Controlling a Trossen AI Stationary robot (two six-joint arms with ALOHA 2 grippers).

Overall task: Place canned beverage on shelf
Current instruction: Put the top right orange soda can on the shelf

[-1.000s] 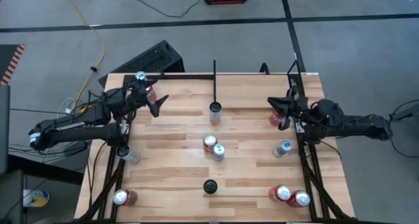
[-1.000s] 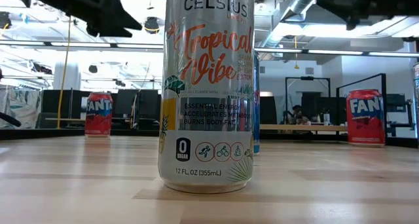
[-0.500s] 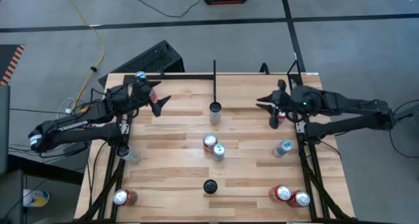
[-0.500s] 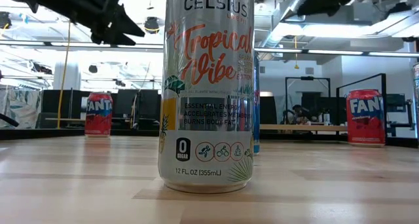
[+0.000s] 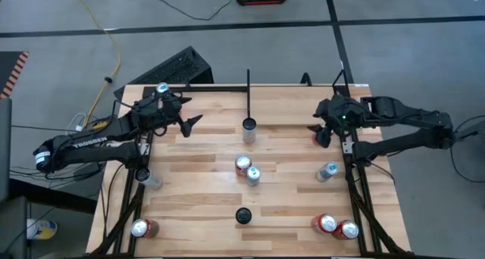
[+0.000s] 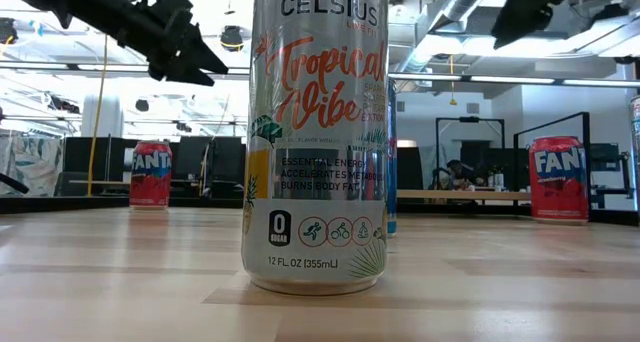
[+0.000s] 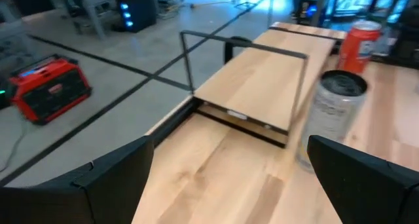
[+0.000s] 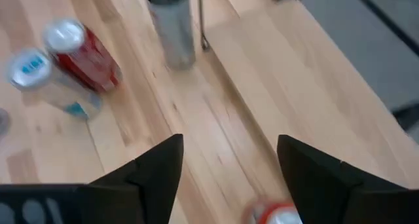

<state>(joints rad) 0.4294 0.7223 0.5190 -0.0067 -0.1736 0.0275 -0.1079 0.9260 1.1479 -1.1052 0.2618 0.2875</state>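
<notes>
Right gripper (image 5: pixel 322 130) raised over the shelf's (image 5: pixel 295 107) far right, fingers spread, above a Fanta can (image 8: pixel 275 214). Left gripper (image 5: pixel 186 121) spread, empty, far left.

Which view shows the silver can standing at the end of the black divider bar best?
The left wrist view: the silver can is close, upright, its dark top visible beside the divider bar. The high view shows its top and side. The right wrist view shows it blurred. In the low view I cannot pick it out.
</notes>
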